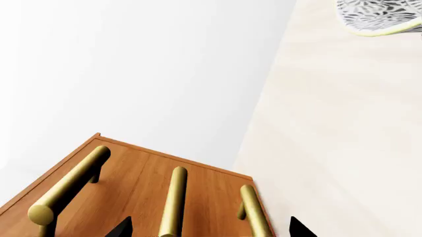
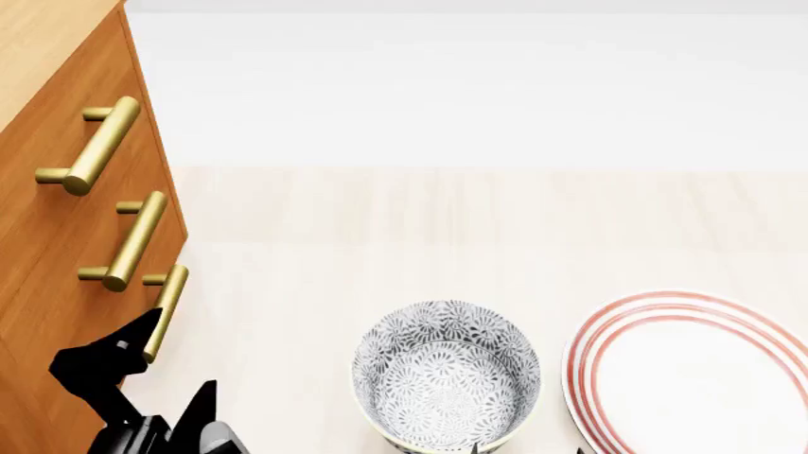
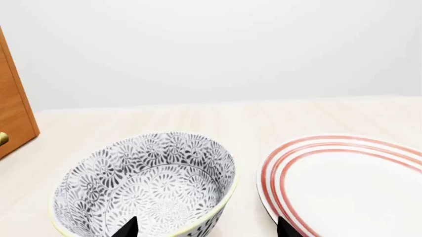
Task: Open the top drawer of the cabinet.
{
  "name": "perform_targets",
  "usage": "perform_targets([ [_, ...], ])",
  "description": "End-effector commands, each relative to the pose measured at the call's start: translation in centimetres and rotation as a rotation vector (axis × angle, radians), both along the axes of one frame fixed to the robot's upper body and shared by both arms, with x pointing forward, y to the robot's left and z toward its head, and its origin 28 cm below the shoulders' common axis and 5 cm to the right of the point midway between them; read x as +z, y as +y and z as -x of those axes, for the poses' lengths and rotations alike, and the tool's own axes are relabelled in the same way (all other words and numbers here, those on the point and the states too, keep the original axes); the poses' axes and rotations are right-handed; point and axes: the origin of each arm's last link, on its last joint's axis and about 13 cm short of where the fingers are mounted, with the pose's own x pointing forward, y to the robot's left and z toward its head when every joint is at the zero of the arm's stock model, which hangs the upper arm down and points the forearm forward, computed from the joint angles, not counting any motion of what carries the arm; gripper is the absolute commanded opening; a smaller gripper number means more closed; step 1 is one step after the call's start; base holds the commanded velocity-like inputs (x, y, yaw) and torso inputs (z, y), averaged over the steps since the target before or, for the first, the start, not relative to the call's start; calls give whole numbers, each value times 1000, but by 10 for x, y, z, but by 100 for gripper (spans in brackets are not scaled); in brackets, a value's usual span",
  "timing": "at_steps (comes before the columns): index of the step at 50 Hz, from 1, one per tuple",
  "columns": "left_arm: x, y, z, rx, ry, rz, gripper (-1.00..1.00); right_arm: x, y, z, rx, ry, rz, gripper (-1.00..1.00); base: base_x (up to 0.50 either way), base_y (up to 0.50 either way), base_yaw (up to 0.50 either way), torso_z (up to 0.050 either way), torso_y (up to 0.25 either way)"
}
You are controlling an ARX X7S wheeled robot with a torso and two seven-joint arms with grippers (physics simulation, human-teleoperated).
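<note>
Cabinet: we see the boxy orange-brown wood-grain cabinet (image 2: 57, 236) at nine o'clock in our head view, all three drawers flush.
Top drawer: the uppermost orange-brown wooden drawer (image 2: 57, 113) sits at ten o'clock, its brass cylindrical bar handle (image 2: 95, 147) untouched.
Lower handles: the middle brass bar (image 2: 131, 242) and the lowest brass bar (image 2: 165, 312) step down toward seven o'clock.
Left gripper: our black two-fingered left gripper (image 2: 127, 378) hangs at seven o'clock just beside the lowest bar, fingers spread, holding nothing.
Wrong-handle risk: we judge a closure from here would catch the lowest or middle bar, since all three look alike.
Bowl and plate: the grey floral ceramic bowl (image 2: 445, 374) at six o'clock and the white red-ringed plate (image 2: 694, 378) at four o'clock.
Right gripper: our right gripper (image 3: 204, 229) shows black tips apart, empty, astride the bowl's near side; drifting forward could nudge it.
</note>
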Motion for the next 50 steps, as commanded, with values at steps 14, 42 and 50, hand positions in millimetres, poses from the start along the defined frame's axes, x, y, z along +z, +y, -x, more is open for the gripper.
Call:
perform_targets([
  [14,62,10,-13,36,-116,-198,100,-1,1,0,6,1,-6,100,0,0,0,0,0],
  [42,106,29,-18,72,-156,-309,100,-1,0,-1,-4,2,-10,100,0,0,0,0,0],
  [50,115,36,-24,99,-152,-298,100,-1,0,-1,-6,5,-12,100,0,0,0,0,0],
])
